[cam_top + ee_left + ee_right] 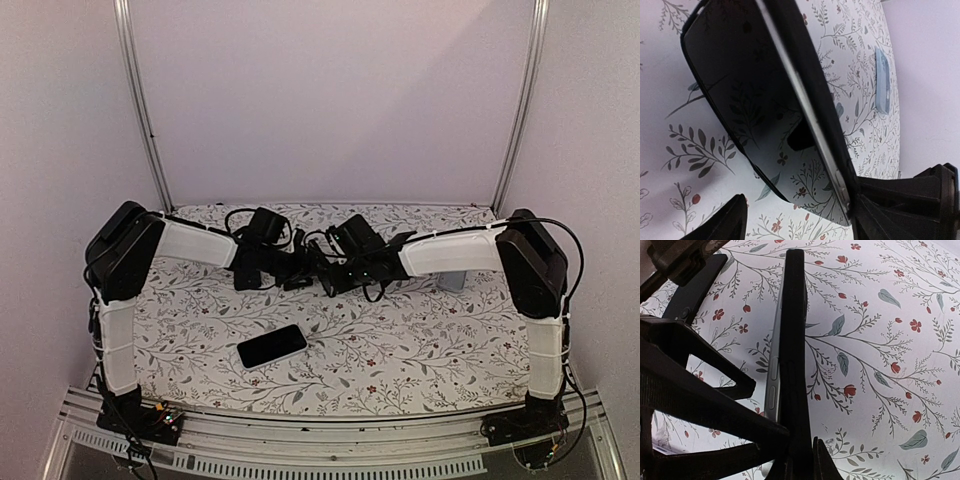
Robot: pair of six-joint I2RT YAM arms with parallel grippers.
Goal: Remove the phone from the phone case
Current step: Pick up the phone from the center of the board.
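Phone (774, 385), grey-edged, in its black phone case (792, 330), held edge-on above the floral tablecloth (880, 340) at mid-table between the two arms. Right gripper (799, 460) is pressed together on the case's edge. Left gripper (800, 210) is spread, one finger (725, 220) apart from the glossy screen. A separate black handset (272, 346) lies flat near the front, and a pale blue object (882, 82) lies farther back.

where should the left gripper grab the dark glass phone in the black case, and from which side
Probably the grey side rail of the dark glass phone, where it stands proud of the black case. Come from the screen side, at the end that the shut right gripper clamps, close beside it. The open left gripper straddles it there.
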